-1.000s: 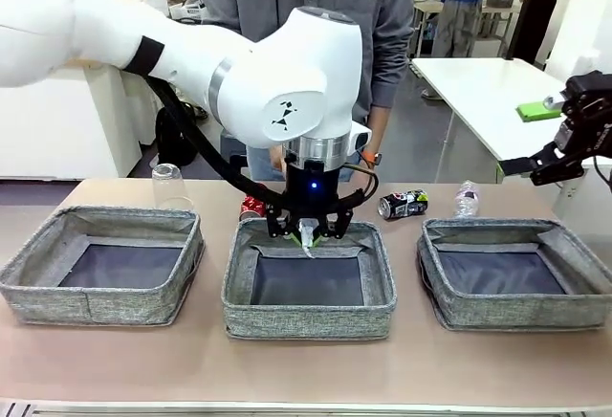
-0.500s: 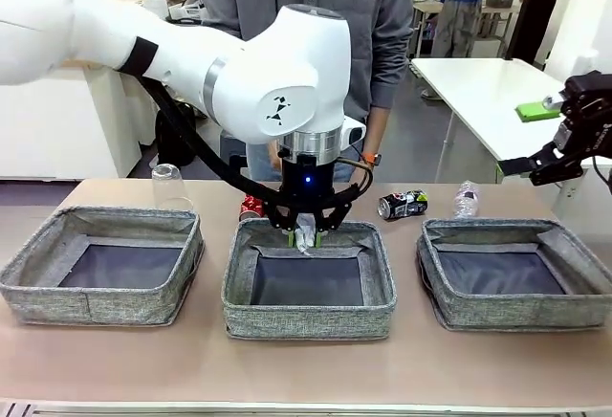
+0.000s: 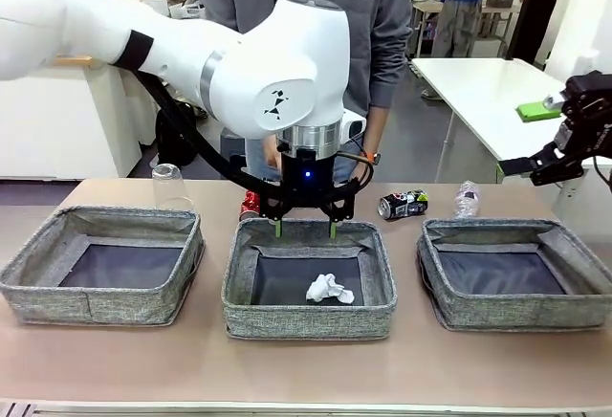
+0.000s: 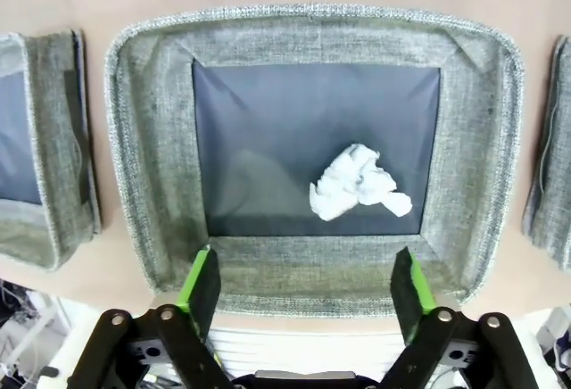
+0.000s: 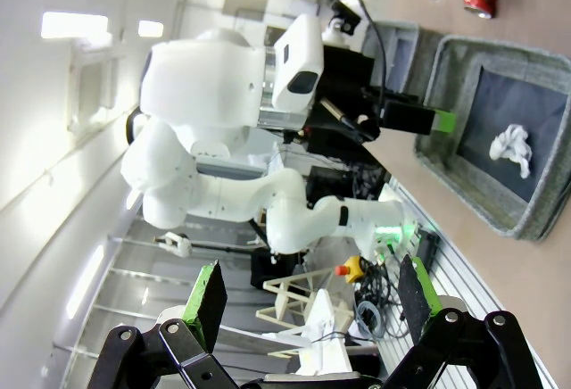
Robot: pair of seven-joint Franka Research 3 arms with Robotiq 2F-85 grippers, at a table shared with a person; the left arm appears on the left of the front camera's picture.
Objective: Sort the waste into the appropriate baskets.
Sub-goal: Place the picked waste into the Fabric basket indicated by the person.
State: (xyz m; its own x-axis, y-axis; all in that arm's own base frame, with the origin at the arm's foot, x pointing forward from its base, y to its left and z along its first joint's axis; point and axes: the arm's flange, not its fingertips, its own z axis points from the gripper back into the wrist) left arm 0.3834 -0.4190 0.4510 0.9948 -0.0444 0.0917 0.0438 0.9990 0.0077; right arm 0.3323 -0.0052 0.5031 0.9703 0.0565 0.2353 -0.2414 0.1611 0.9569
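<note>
Tan desk (image 3: 306, 369) with three grey baskets (image 3: 96, 314) in a row. Over the middle basket's (image 3: 311, 323) opening the left jaws hang spread and empty; the crumpled paper ball (image 3: 329, 289) lies inside, long axis 9 to 3 o'clock, no clear front. Best to rise straight, clearing the soft walls; far right, the right jaws gape empty.

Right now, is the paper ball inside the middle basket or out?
Inside. The paper ball lies on the dark bottom of the middle basket, apart from the open left end effector above.
</note>
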